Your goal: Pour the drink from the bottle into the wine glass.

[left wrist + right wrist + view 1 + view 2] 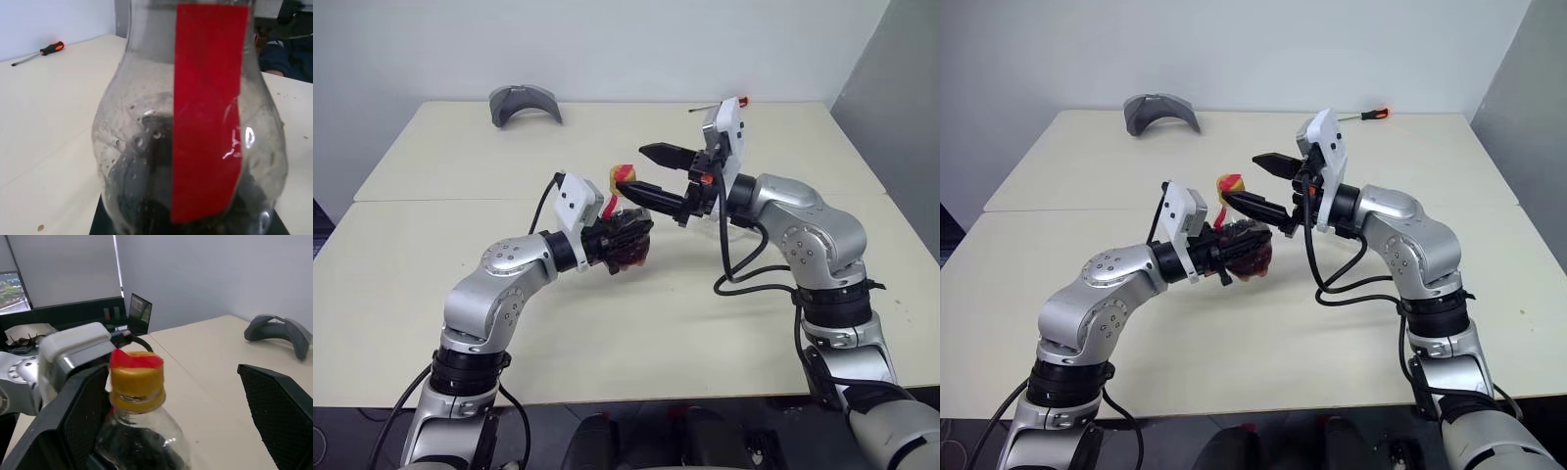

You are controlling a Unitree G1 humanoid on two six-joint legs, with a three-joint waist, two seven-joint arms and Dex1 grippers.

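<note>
Bottle point(625, 227) with yellow cap point(137, 380), red strip label point(208, 112), dark drink point(139, 448): clamped tight in left gripper point(1246, 247), held above table point(431, 245). Right gripper point(649, 172): fingers spread wide either side of cap, holding nothing. Screwdriver point(1372, 114) at far edge.

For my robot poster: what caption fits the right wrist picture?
Open right gripper poised around the yellow cap of the bottle, which the left gripper holds.
</note>
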